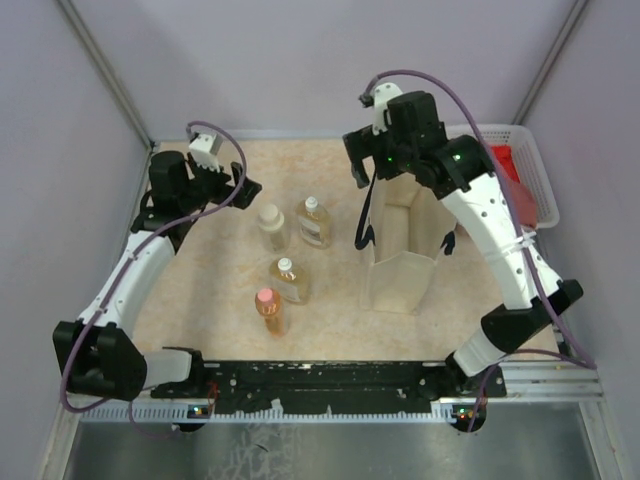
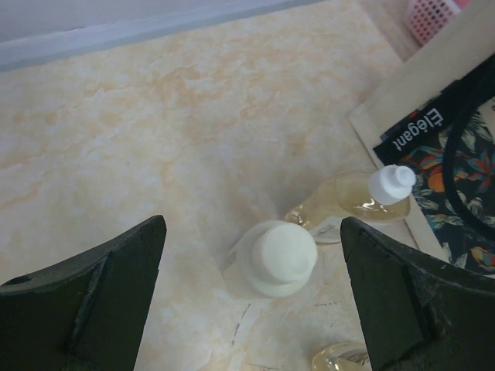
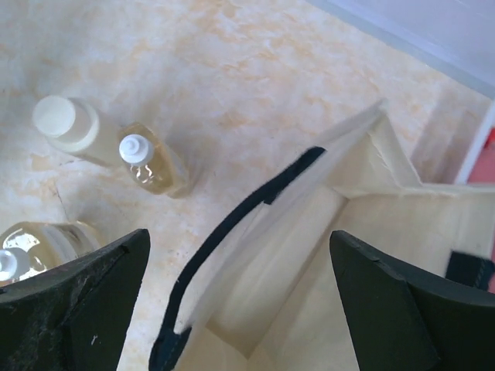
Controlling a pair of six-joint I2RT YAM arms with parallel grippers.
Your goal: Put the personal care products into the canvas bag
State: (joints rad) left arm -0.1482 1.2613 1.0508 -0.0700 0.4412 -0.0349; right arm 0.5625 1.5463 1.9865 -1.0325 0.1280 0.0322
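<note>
Four bottles stand on the table left of the canvas bag [image 1: 400, 255]: a cream one [image 1: 271, 225], two amber ones with white caps [image 1: 314, 222] [image 1: 288, 280], and an orange one with a pink cap [image 1: 269, 310]. My left gripper [image 1: 240, 190] is open and empty, above and left of the cream bottle [image 2: 278, 257], which shows between its jaws. My right gripper [image 1: 375, 170] is open and empty, above the bag's open mouth [image 3: 325, 255]. The bag's dark strap [image 3: 240, 224] hangs over its left rim. The cream bottle [image 3: 66, 122] and an amber bottle [image 3: 151, 164] also show in the right wrist view.
A white plastic basket [image 1: 530, 150] with a red cloth [image 1: 515, 170] stands at the back right behind the bag. Grey walls close the table on three sides. The bag's printed side [image 2: 441, 162] faces the bottles.
</note>
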